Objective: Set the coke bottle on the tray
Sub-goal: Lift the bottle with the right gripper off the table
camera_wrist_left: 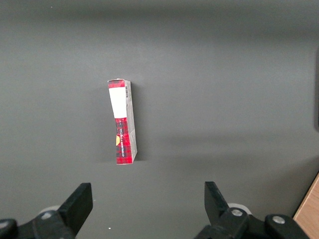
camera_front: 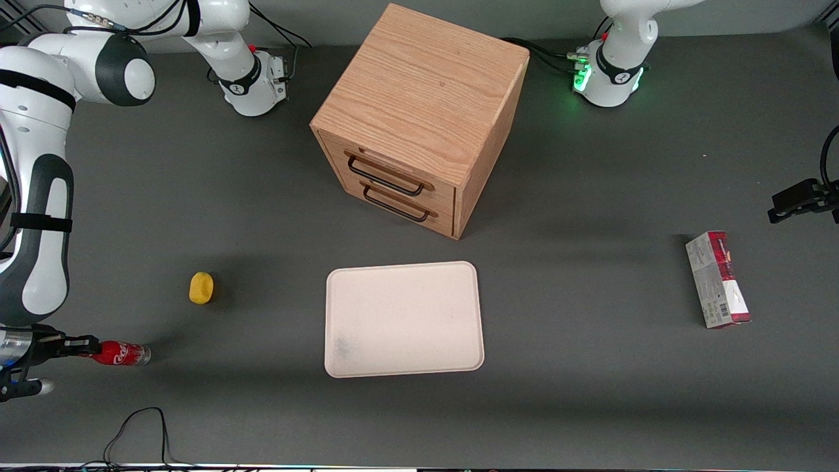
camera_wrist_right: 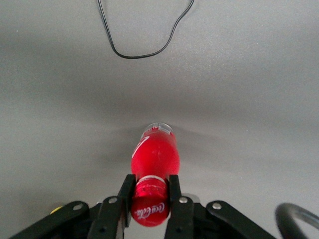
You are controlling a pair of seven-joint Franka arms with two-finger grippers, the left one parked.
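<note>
Pinching the coke bottle (camera_wrist_right: 153,172) at its capped neck, my gripper (camera_wrist_right: 151,195) has both fingers closed against the narrow end, so the fatter body and the clear base stick out ahead of it. I judge that hold sensible: the neck is the slimmest part, and the cap's lip should stop it sliding out. On the front camera the bottle (camera_front: 122,354) points down toward the surface (camera_front: 590,393) at the working arm's end of the table, with the gripper (camera_front: 82,345) on its cap end; whether it touches the matte grey felt-like top I cannot tell. It is smooth glossy plastic, round in section, so it could twist in the grip.

Slightly farther from the front camera sits a yellow oval lump (camera_front: 201,288), dull and soft-looking, near the bottle but apart from it. The tray (camera_front: 341,367) lies flat toward the middle, cream, rounded at the corners, with a low rim and a grey smudge; nothing is on it, so the carry is not yet done. Farthest is the wooden drawer cabinet (camera_front: 419,85), oak-grained, two dark wire handles on its drawers. A red-and-grey carton (camera_front: 718,278) lies toward the parked arm's end.
</note>
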